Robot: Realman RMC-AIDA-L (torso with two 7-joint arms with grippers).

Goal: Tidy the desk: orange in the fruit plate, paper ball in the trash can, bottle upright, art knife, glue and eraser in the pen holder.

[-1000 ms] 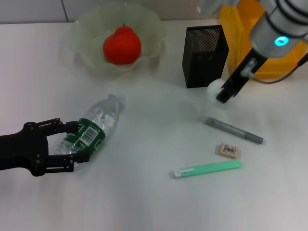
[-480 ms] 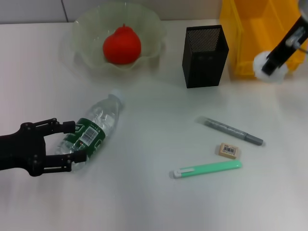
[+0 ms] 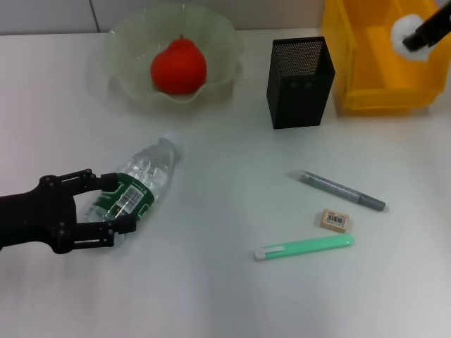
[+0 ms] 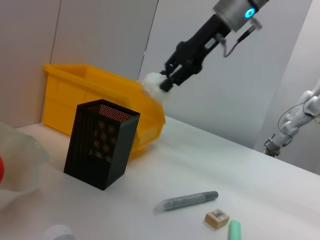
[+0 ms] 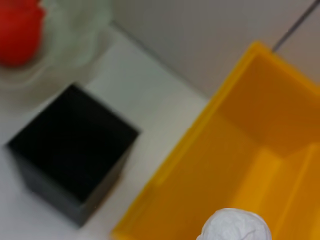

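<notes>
On your white desk (image 3: 225,296): the right gripper (image 3: 423,33), at the far right, is clenched on the crumpled white paper ball (image 3: 406,29), held in the air above the open bright yellow rectangular plastic trash can (image 3: 366,63). Your left gripper (image 3: 106,204), black and skeletal, grasps the clear ribbed plastic bottle (image 3: 137,184), which lies on its side with its dark green label and barcode facing up. The round red-orange orange (image 3: 178,65) sits inside the translucent pale-green fruit plate (image 3: 127,42) with its wavy rim. The tall square black mesh pen holder (image 3: 300,81) stands just beside the trash can. Lying flat near one another are a grey pen-shaped stick (image 3: 342,190), the small beige eraser (image 3: 334,220) with its barcode label, and a slim mint-green art knife (image 3: 304,247).
</notes>
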